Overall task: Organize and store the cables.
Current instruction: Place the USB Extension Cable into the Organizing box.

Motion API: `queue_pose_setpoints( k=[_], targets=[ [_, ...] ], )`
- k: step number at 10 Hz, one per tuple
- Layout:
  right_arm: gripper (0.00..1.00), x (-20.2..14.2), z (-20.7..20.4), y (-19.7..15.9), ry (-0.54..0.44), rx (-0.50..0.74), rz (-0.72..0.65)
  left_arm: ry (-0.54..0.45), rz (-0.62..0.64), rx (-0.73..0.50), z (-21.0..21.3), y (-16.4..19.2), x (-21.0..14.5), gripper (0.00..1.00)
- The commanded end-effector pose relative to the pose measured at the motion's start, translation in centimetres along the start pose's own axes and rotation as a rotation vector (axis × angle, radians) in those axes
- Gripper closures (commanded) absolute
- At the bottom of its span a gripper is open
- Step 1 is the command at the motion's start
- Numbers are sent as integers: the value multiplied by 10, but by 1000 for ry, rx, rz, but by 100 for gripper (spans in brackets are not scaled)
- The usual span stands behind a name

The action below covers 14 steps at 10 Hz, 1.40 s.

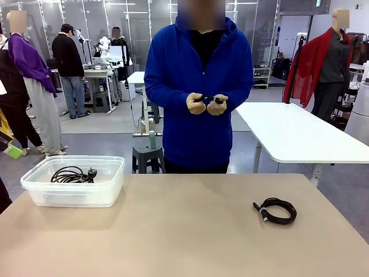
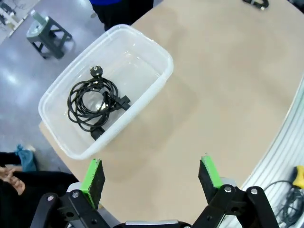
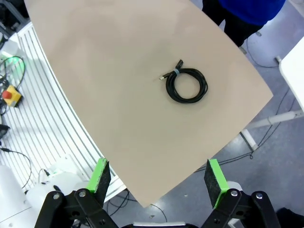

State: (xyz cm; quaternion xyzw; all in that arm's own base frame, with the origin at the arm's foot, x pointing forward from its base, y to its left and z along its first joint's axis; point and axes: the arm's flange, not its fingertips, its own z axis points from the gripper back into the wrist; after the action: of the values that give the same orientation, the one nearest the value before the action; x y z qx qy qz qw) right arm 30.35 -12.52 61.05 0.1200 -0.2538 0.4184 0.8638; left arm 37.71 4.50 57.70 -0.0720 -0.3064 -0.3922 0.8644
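Above the table (image 2: pixel 228 71), the left gripper (image 2: pixel 151 164) and right gripper (image 3: pixel 157 166) gape empty, away from the coiled cables (image 3: pixel 190 71).

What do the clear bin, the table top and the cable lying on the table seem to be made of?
Bin: likely translucent plastic, slightly glossy; the cable inside shows through its open top. Table top: probably beige laminate, matte, no grain visible. Cable on the table: black, seemingly rubbery jacket, slight sheen.

Coiled cable (image 1: pixel 70 174) in bin (image 1: pixel 72 196), second cable (image 3: pixel 204 85) on table (image 1: pixel 173 231).
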Motion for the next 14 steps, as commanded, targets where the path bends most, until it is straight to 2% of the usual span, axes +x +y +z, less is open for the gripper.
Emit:
queue_pose_setpoints(
  k=[1,2,3,7,8,14],
  targets=[
    [0,-13,-15,25,-74,-50,-13,98,140,-30,29,-6,20,0],
    [0,-20,-18,32,-95,-86,-6,152,206,-51,37,-3,24,0],
    [0,-25,-16,34,-145,-77,-17,171,213,-50,41,0,23,0],
    [0,-31,-13,34,-136,-33,-38,139,177,-77,33,2,18,0],
    [0,-35,-11,36,-127,-62,-13,152,205,-64,39,1,18,0],
    [0,-35,-11,36,-127,-62,-13,152,205,-64,39,1,18,0]
  ],
)
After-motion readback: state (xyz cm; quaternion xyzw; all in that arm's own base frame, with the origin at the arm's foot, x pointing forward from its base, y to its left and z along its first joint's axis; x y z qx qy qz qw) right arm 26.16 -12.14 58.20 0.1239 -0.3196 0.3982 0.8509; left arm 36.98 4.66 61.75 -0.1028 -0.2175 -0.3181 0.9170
